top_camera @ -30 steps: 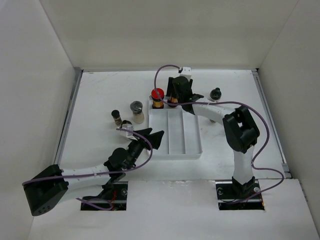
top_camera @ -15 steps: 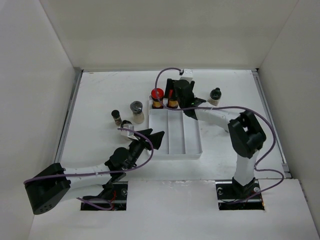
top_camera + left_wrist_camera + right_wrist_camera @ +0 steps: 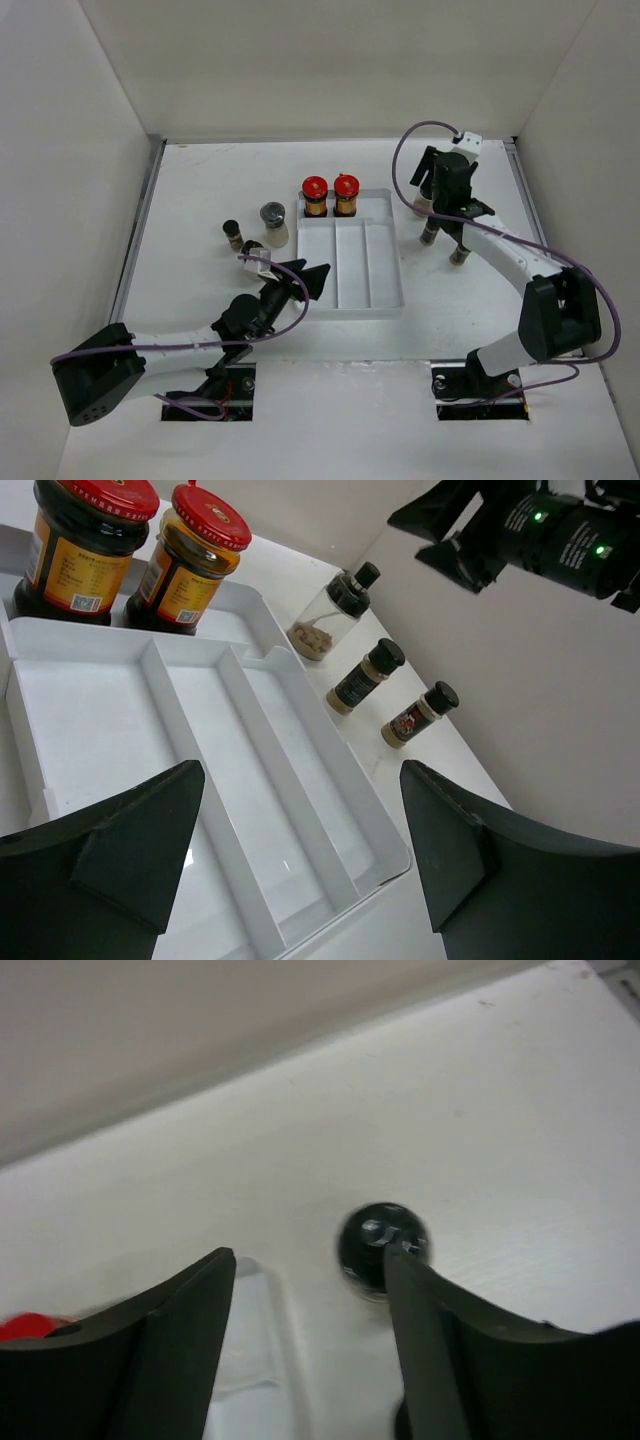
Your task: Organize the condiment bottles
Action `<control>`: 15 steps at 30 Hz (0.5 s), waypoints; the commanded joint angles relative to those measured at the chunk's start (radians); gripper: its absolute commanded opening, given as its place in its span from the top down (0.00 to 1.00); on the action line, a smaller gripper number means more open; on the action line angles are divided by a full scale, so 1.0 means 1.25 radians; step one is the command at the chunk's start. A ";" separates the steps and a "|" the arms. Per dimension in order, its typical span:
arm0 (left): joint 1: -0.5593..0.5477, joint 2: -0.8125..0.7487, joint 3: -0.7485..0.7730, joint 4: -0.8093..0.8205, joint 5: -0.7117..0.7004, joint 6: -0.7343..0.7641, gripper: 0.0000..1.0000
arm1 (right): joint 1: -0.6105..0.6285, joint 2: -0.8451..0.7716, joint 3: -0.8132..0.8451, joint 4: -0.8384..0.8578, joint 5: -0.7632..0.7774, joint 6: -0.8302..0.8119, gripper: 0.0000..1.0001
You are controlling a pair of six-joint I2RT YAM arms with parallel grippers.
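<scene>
Two red-capped amber jars (image 3: 316,196) (image 3: 346,195) stand side by side in the back of the white divided tray (image 3: 352,300); they also show in the left wrist view (image 3: 85,540) (image 3: 195,560). A silver-topped shaker (image 3: 272,222) and a small dark jar (image 3: 232,234) stand left of the tray. Right of it stand a clear black-capped bottle (image 3: 330,615) and two slim dark ones (image 3: 362,675) (image 3: 418,713). My right gripper (image 3: 447,200) is open and empty above the clear bottle, whose black cap (image 3: 382,1240) lies by the right finger. My left gripper (image 3: 305,275) is open and empty over the tray's front left corner.
White walls close in the table on the left, back and right. The tray's three long compartments (image 3: 120,740) hold nothing. Another small jar (image 3: 252,246) stands just behind my left gripper.
My right gripper has let go of the second red-capped jar in the tray's back section and swung right to the bottles beside the tray. The left arm has barely moved.
</scene>
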 commanded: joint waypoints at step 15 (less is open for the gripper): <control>-0.002 0.020 0.023 0.052 0.019 -0.010 0.21 | -0.085 0.198 0.100 -0.075 -0.065 -0.073 0.15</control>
